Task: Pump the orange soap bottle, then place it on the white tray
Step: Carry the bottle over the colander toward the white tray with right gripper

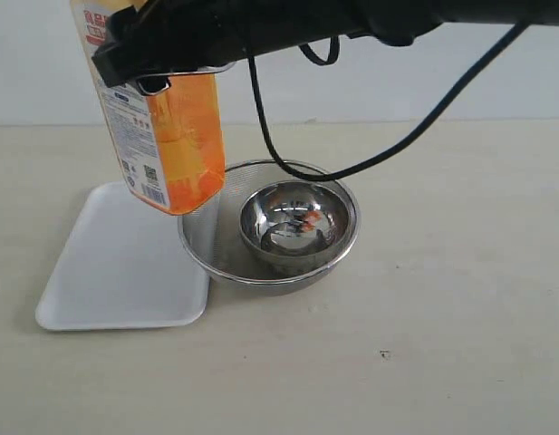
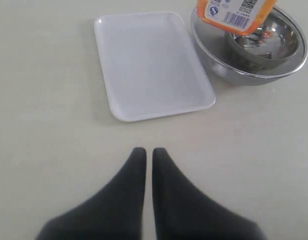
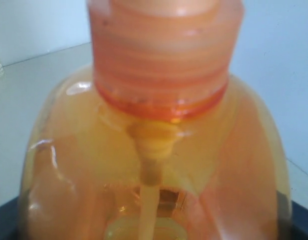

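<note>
Jaws of my right gripper (image 1: pixel 125 54) are clamped on the orange soap bottle (image 1: pixel 175 136), spread wide to take its broad upper body. They hold it up in the air, clear of everything beneath. In the exterior view the bottle hangs a little tilted. Its base is over the spot where the right edge of the white tray (image 1: pixel 116 263) meets the left rim of the mesh bowl (image 1: pixel 205 249), and it touches neither. My arm reaches across from the right to carry it there, with a black cable (image 1: pixel 351 170) looping down under it.

From my right wrist, the bottle's ribbed collar (image 3: pixel 161 55) and shoulders fill nearly the whole picture. The pale dip tube (image 3: pixel 150 195) runs down inside the translucent orange body. Dark slivers sit at the lower corners, too blurred to name, so the grip itself shows better from outside.

My left gripper (image 2: pixel 145 162) is closed down to a thin slit and grips nothing. It hovers over the table (image 2: pixel 44 150), and the tray lies flat ahead of the fingertips, apart from them.

Inside the mesh bowl sits a smaller steel bowl (image 1: pixel 297 222), its polished wall giving back orange reflections.

The bottle's pump head is cut off by the top edge of the exterior view. The left wrist view catches only its base and barcode. The label's print is too small to read.
</note>
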